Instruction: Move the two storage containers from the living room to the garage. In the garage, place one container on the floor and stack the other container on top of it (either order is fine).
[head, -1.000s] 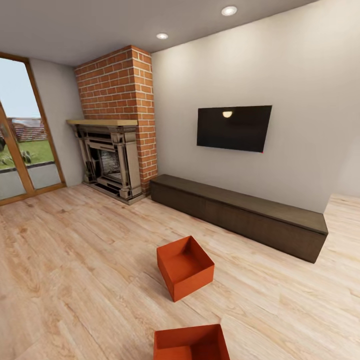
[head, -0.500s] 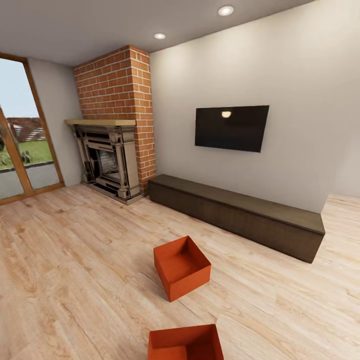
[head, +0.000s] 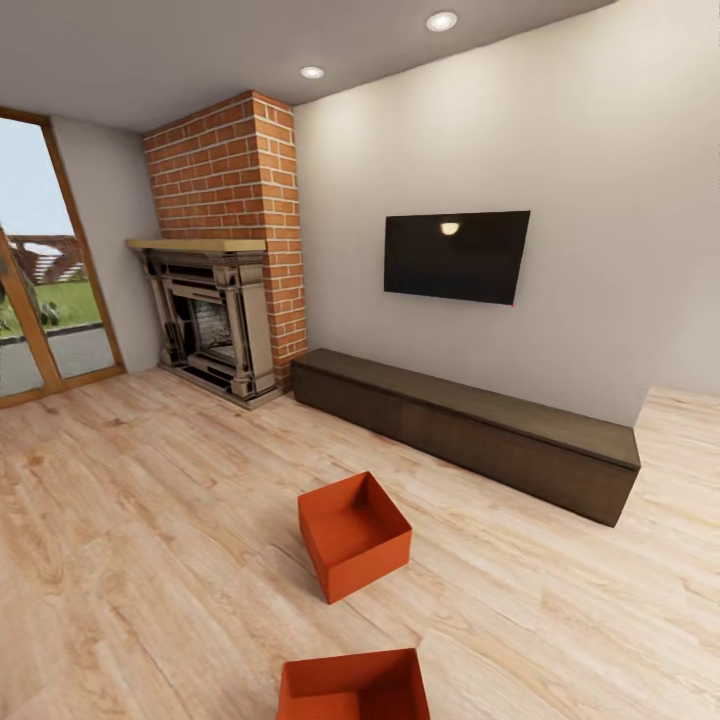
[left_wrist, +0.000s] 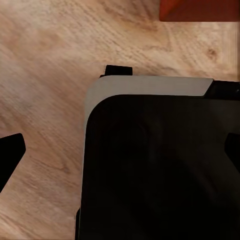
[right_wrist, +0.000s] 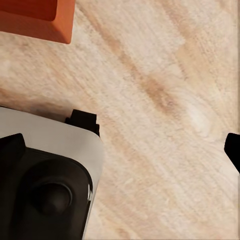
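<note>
While both arms' fingers (left_wrist: 12, 157) (right_wrist: 232, 150) spread apart, two storage containers (head: 354, 533) (head: 352, 686) on wood floor (head: 150, 520), one fireplace (head: 210, 325).

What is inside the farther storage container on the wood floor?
The farther storage container looks empty: bare orange-red bottom and far inner walls show. The near wall hides the strip of bottom just behind it.

The room was evenly and brightly lit by two recessed ceiling lights (head: 441, 21), with daylight admitted through the glass doors (head: 40, 290). One lamp was mirrored as a small glare spot on the TV (head: 450, 229). Straight lines were slanted but not bent near the head view's edges. Wrist views were rendered soft and slightly blurred.
</note>
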